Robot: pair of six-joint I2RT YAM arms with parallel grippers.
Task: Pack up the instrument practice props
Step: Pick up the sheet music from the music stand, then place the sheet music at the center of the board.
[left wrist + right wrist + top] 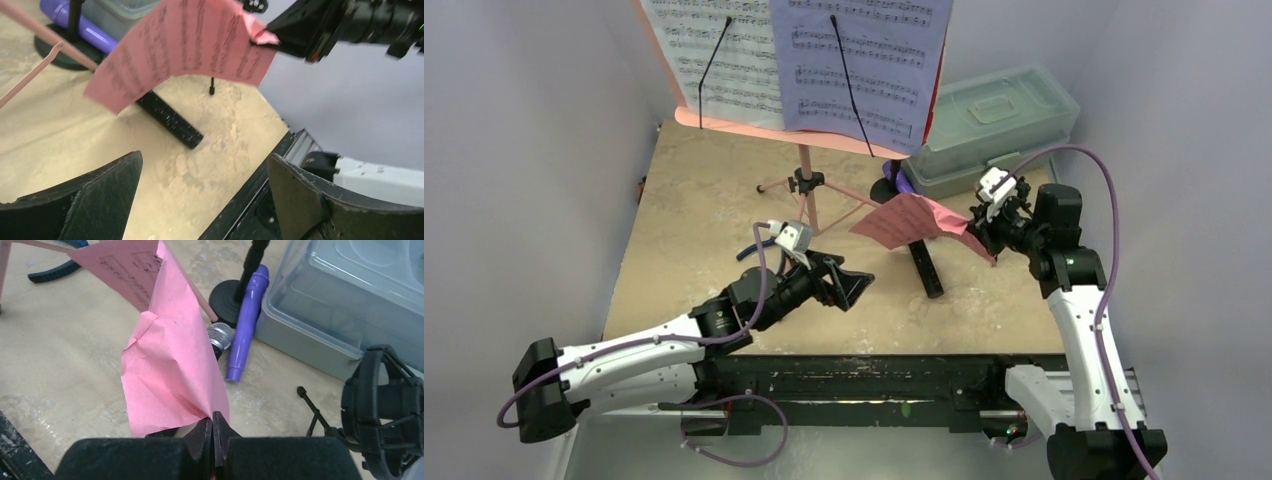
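Observation:
My right gripper (980, 237) is shut on a corner of the red music sheet (906, 221) and holds it curled above the table; the pinch shows in the right wrist view (213, 416), where the sheet (170, 365) is creased. My left gripper (852, 285) is open and empty, well above the table (204, 165), short of the sheet (185, 45). The pink tripod music rack (806, 185) stands at the back with a white sheet (714, 55) and a lavender sheet (864, 60). The black mic (927, 268) lies under the red sheet, its silver head (220, 334) beside the purple mic (247, 325). A round black mic support base (227, 297) stands next to them.
The translucent greenish lidded box (994, 125) sits at the back right, just behind the mics. Blue-handled pliers (52, 272) lie near the rack's legs. A black cage-like mic holder (387, 410) with thin legs is at the right. The black rail (874, 365) runs along the near edge.

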